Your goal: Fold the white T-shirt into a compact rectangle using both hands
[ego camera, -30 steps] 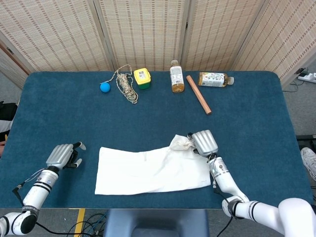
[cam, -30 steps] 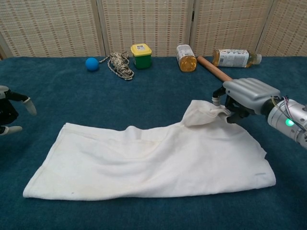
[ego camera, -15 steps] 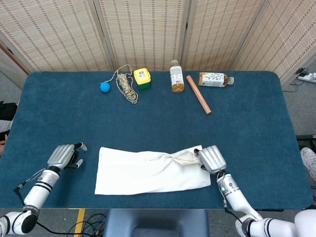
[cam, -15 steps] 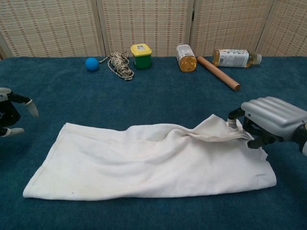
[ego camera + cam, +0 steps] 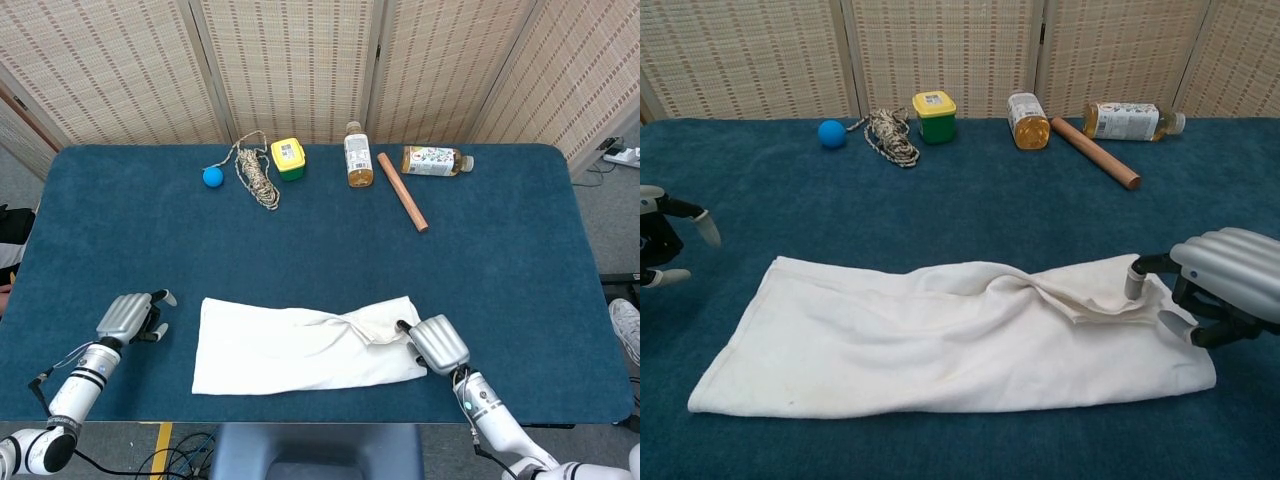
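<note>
The white T-shirt (image 5: 300,345) (image 5: 940,345) lies as a long flat band near the table's front edge, with a rumpled fold toward its right end. At that end my right hand (image 5: 435,343) (image 5: 1225,285) is low on the table, its thumb on the folded-over edge and its fingers curled against the cloth. It has let go of that edge. My left hand (image 5: 128,317) (image 5: 665,245) hovers off the shirt's left end, clear of the cloth, with its fingers apart and nothing in them.
Along the far edge lie a blue ball (image 5: 212,176), a coil of rope (image 5: 256,170), a yellow-lidded green tub (image 5: 288,158), two bottles (image 5: 357,155) (image 5: 435,160) and a wooden stick (image 5: 401,191). Blue cloth covers the table (image 5: 500,250).
My right hand has carried the shirt's right edge toward me and down, so the raised flap now lies flat on the band. The left hand has stayed in place.
</note>
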